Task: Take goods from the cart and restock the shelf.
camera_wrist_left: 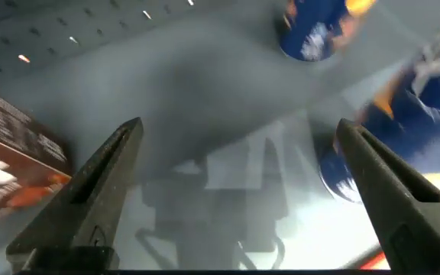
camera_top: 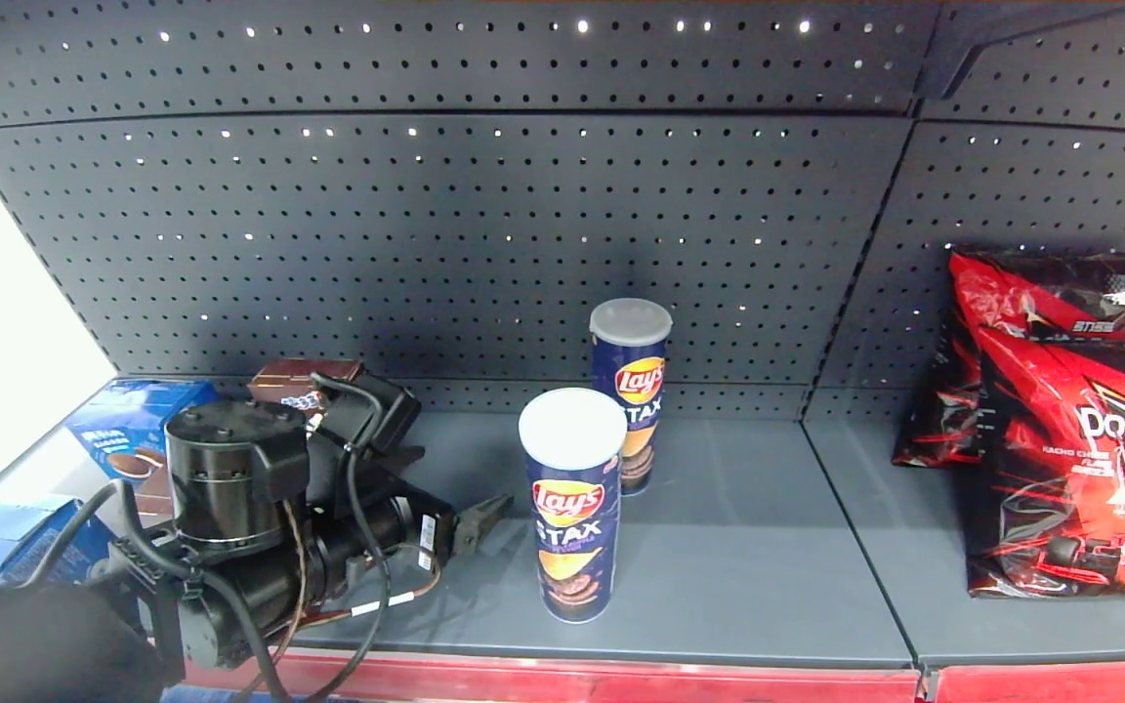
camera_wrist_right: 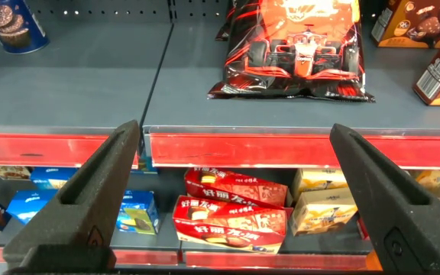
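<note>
The left arm (camera_top: 260,517) hides most of the brown cardboard box (camera_top: 301,377) at the grey metal shelf's (camera_top: 748,576) back left corner and parts of the blue cardboard cookie boxes (camera_top: 133,420) along its left edge. The picture's edge cuts off the front red-and-black foil chip bag (camera_top: 1061,488). In the left wrist view the blue chip cans (camera_wrist_left: 312,34) are blurred.

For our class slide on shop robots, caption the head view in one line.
Open left pincer beside the front can; rear can behind.

Two lidded crisp canisters (camera_top: 572,508), two red chip bags (camera_top: 1075,469), two blue biscuit boxes (camera_top: 133,425) and some brown boxes (camera_top: 299,376) sat along the grey shelf (camera_top: 748,576).
</note>
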Tool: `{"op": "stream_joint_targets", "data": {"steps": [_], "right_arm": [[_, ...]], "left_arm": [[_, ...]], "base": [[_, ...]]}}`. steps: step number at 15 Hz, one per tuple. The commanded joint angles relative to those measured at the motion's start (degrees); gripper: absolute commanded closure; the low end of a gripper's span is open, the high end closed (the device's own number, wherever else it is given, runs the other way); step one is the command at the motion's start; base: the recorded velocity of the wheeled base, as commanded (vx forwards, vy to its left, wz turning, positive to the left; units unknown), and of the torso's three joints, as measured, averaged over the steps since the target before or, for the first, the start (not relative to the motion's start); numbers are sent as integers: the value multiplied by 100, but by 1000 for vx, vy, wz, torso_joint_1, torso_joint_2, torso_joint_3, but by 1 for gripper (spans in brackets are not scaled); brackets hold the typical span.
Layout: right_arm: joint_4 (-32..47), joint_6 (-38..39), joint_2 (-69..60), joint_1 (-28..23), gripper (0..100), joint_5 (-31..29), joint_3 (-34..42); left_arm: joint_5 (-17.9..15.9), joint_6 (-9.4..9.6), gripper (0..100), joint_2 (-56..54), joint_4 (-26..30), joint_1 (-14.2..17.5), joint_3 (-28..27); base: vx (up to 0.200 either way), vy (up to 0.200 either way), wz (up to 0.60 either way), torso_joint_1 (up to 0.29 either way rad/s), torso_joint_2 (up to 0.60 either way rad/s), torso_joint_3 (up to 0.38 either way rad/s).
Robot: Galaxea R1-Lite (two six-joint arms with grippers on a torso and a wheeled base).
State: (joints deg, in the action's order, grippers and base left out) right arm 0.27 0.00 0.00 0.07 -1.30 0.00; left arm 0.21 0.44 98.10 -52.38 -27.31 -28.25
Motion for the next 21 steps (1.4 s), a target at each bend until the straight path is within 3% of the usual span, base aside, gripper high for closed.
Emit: {"op": "stream_joint_targets", "data": {"steps": [1,8,14,21], "right_arm": [[0,0,0,1,0,-1,0],[0,0,9,1,0,-1,0],[0,0,9,1,0,7,0],[0,0,9,1,0,-1,0]], "left_arm": [[58,0,0,175,-141,-55,135],[225,-9,0,517,-694,-302,381],[384,-9,0,658,-809,-363,390],[498,-26,0,676,-835,-697,355]], "base": [[0,0,0,0,0,0],[0,0,0,0,0,0],[0,0,0,0,0,0],[0,0,0,0,0,0]]}}
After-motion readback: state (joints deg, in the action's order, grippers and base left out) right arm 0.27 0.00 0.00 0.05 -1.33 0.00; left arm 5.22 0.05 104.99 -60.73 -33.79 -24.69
